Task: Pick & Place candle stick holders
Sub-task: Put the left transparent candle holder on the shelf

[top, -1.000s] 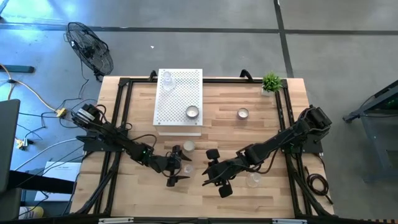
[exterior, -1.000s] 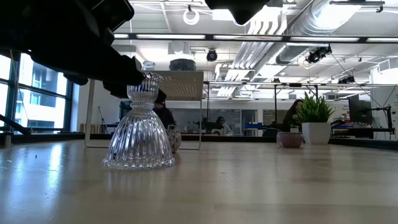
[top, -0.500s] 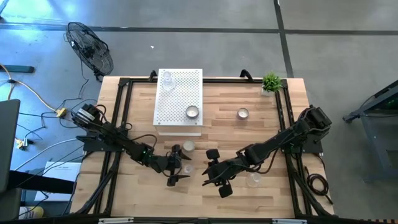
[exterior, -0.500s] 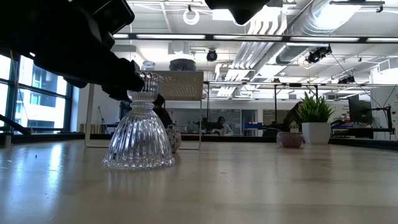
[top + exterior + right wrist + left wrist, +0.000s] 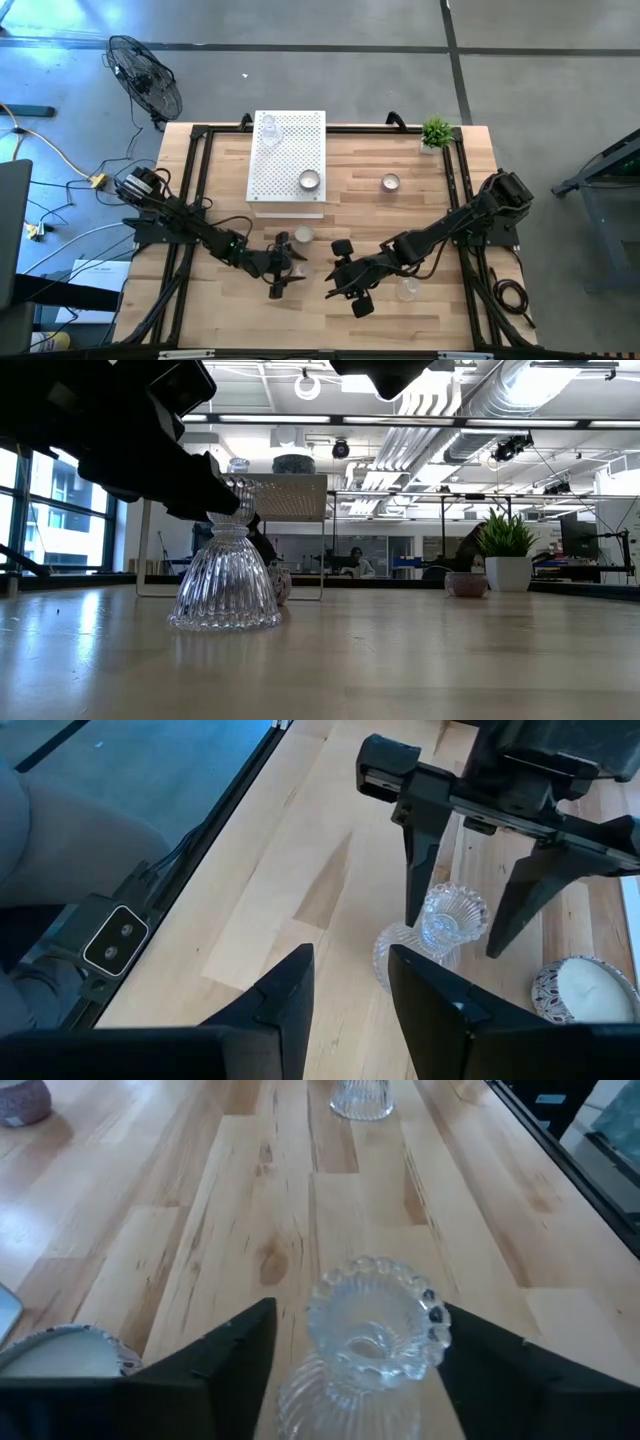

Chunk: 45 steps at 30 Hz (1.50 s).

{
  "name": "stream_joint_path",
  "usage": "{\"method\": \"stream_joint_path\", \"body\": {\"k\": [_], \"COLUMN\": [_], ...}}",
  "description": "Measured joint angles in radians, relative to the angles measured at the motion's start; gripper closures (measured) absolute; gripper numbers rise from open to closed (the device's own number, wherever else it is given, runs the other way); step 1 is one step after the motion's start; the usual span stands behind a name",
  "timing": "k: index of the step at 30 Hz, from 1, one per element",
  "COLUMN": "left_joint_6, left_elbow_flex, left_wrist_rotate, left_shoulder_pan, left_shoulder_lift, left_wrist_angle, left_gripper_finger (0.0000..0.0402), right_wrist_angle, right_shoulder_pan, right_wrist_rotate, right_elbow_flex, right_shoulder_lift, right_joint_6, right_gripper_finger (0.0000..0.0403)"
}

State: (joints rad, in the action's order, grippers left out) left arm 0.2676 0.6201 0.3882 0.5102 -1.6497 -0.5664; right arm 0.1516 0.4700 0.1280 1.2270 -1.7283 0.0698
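A clear ribbed glass candle stick holder (image 5: 375, 1320) stands on its wide flared base (image 5: 224, 600) on the wooden table, near the front middle. My left gripper (image 5: 291, 270) comes at it from the table's left. Its fingers stand close on either side of the holder's beaded top cup. My right gripper (image 5: 350, 1020) hovers open just right of it, above the table, with nothing between its fingers. A silvery cup with a white centre (image 5: 303, 235) sits just beyond the glass holder. Another clear holder (image 5: 407, 290) stands by the right arm. My left gripper has one finger (image 5: 480, 1350) right at the rim of the holder's top cup (image 5: 440, 1315); I cannot tell whether it touches. The other finger (image 5: 235, 1345) stands a small gap off. The fingers slant down from the table's left. The holder stands upright on the table.
A white perforated box (image 5: 288, 155) at the far left carries a clear holder (image 5: 268, 128) and a silvery cup (image 5: 309, 180). Another silvery cup (image 5: 390, 182) sits mid-table at the far side. A small potted plant (image 5: 436, 132) is at the far right corner.
My left gripper's fingers have drawn closer together around the glass holder's top cup. The arm itself has stayed in place. The holder still stands upright on the table.
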Motion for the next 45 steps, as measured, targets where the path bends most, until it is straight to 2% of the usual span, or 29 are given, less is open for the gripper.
{"method": "stream_joint_path", "body": {"k": [8,21,25,28,32,38,45], "left_joint_6": [0.0,-0.001,-0.001,-0.001,0.007,0.002,0.0], "left_elbow_flex": [0.0,0.001,0.034,0.093,0.214,0.454,0.685], "left_wrist_rotate": [0.009,0.015,-0.011,-0.016,-0.006,0.131,0.36], "left_shoulder_pan": [0.0,0.0,0.0,0.001,0.01,0.062,0.093], "left_shoulder_lift": [0.0,0.004,0.031,0.06,0.087,0.091,0.091], "left_wrist_angle": [0.024,0.02,0.061,0.178,0.424,0.82,1.128], "left_gripper_finger": [0.0272,0.0272,0.0272,0.0272,0.0272,0.0272,0.0272], "right_wrist_angle": [0.0,0.0,-0.005,-0.035,-0.063,-0.07,-0.079], "right_shoulder_pan": [0.0,0.0,0.002,0.005,0.025,0.063,0.125], "right_wrist_rotate": [0.0,0.0,-0.008,-0.055,-0.062,-0.009,0.025], "right_elbow_flex": [0.0,0.0,0.0,0.0,0.0,0.003,0.003], "right_shoulder_lift": [0.0,0.0,0.0,0.0,0.0,0.02,0.092], "right_joint_6": [0.0,0.0,0.009,0.012,-0.004,-0.026,-0.067], "right_gripper_finger": [0.0277,0.0277,0.0277,0.0277,0.0277,0.0277,0.0277]}}
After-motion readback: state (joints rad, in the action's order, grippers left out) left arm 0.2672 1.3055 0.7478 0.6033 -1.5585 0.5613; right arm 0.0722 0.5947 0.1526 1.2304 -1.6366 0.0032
